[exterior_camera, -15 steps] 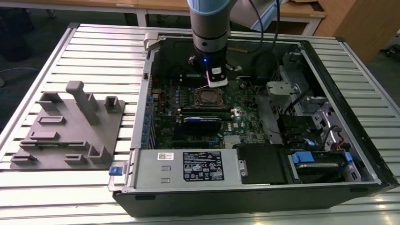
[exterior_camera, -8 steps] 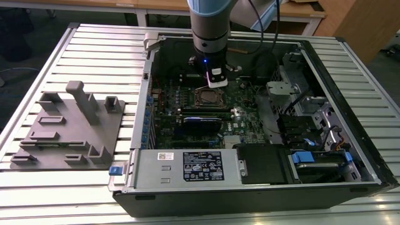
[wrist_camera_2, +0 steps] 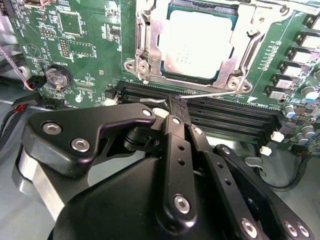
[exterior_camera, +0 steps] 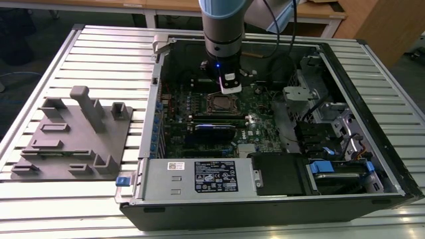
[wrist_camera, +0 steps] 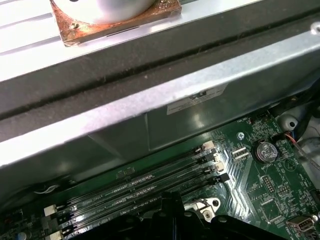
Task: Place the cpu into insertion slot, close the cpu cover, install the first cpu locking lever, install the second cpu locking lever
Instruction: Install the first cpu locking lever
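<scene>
Hovering over the motherboard (wrist_camera_2: 90,30), my arm's jaws sit pressed together against a thin locking lever (wrist_camera_2: 210,94) beside the cpu (wrist_camera_2: 197,42), seated under its cpu cover (wrist_camera_2: 148,37).

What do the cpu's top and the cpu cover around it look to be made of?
The cpu: its top looks like bare metal, matte silver-grey, with a soft, pale sheen under the light. The cpu cover: probably stamped sheet metal, brighter silver, with glints along its bent edges.
</scene>
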`<action>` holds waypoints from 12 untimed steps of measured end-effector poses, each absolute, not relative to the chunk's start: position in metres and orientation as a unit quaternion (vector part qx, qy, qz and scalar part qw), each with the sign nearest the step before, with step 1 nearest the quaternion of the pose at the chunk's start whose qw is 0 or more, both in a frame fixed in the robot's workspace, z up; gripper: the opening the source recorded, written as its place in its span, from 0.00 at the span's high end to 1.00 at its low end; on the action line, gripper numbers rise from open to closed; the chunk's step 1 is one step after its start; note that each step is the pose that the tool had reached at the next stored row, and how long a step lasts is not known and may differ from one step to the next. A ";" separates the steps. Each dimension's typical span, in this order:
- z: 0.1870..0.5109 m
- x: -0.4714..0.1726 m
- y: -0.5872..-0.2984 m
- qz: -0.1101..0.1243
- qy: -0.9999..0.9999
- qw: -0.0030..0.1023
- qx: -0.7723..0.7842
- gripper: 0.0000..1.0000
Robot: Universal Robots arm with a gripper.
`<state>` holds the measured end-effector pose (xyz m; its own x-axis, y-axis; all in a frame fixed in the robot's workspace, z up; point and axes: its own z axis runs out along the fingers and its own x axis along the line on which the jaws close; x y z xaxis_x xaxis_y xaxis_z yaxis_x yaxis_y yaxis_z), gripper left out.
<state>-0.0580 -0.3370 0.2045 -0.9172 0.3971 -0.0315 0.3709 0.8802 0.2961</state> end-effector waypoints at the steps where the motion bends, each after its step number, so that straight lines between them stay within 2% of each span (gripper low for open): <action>1: 0.204 -0.058 -0.337 0.143 0.969 0.046 0.198 0.89; 12: 0.203 -0.057 -0.334 0.143 0.969 0.046 0.199 0.89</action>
